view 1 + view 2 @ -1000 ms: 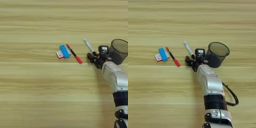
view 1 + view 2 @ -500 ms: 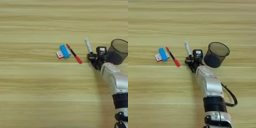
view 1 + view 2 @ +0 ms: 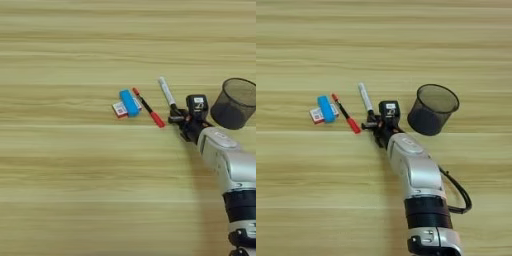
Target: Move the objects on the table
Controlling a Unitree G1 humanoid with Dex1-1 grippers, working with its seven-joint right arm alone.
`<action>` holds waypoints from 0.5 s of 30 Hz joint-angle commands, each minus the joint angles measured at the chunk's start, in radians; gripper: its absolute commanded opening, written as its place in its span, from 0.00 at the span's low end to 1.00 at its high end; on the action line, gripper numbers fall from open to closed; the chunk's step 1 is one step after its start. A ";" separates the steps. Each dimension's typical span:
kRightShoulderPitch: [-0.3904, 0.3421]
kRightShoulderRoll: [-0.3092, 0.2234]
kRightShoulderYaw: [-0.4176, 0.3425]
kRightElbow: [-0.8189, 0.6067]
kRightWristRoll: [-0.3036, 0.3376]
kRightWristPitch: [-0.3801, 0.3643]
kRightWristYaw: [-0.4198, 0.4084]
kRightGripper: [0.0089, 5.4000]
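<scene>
Wood-grain counter (image 3: 306, 190). Black mesh cup (image 3: 432, 109) upright. Left of cup, gripper (image 3: 176, 116) at the white marker (image 3: 166, 93)'s black-capped end; finger spread impossible to tell. Farther left: blue block (image 3: 129, 103) atop red-and-white card (image 3: 119, 109), red-capped pen (image 3: 148, 108) just beside.

- The right gripper (image 3: 176, 116) is seen at the black-capped end of the white marker (image 3: 165, 91).
- A blue block (image 3: 129, 103) is laid on a red-and-white card (image 3: 119, 109), beside a red-capped pen (image 3: 148, 108).
</scene>
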 commanded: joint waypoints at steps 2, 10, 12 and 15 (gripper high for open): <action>-0.041 -0.015 0.006 -0.065 0.009 -0.007 0.010 0.13; -0.024 -0.011 0.032 -0.100 0.012 0.008 0.039 0.13; -0.022 -0.011 0.032 -0.103 0.012 0.011 0.042 0.13; -0.022 -0.011 0.029 -0.102 0.010 0.011 0.040 0.13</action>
